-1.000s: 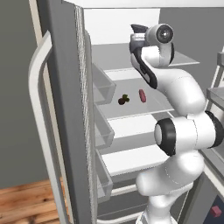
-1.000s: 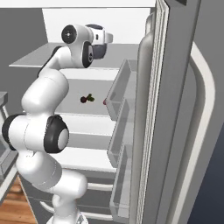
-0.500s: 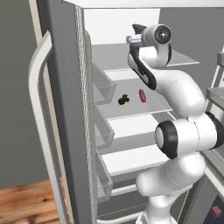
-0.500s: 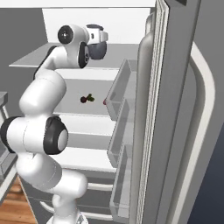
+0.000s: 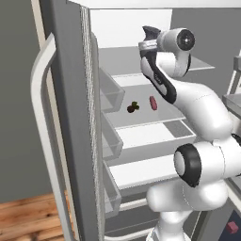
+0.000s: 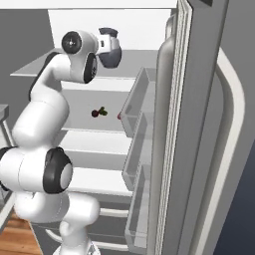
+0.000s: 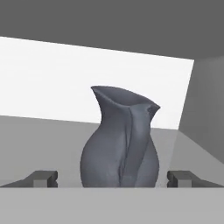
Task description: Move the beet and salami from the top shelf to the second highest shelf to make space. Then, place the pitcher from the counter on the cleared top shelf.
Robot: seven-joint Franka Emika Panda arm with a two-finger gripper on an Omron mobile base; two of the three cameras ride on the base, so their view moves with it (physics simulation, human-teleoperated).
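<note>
No brand, label or writing can be read on any surface. The pitcher (image 7: pixel 119 140) is seen in the hand view as a matte blue-grey jug with a bulbous body, a narrower neck, a flared spout and a handle ridge running down its front; it stands upright on the grey top shelf (image 5: pixel 200 63) of the open refrigerator, against a white rear wall. The hand (image 7: pixel 113 178) is positioned level with the pitcher, its two dark finger tips (image 7: pixel 43 177) spread wide apart on either side of the body and clear of it, so nothing is gripped. On the second highest shelf (image 5: pixel 141 120), a smooth pale grey panel, the beet (image 5: pixel 132 107), a small dark round root with a green tuft, lies just beside the salami (image 5: pixel 153 103), a stubby pinkish-red log. Translucent door bins (image 5: pixel 112 92) are mounted along the open door. A wood-plank floor (image 5: pixel 28 219) is visible beneath the door.
</note>
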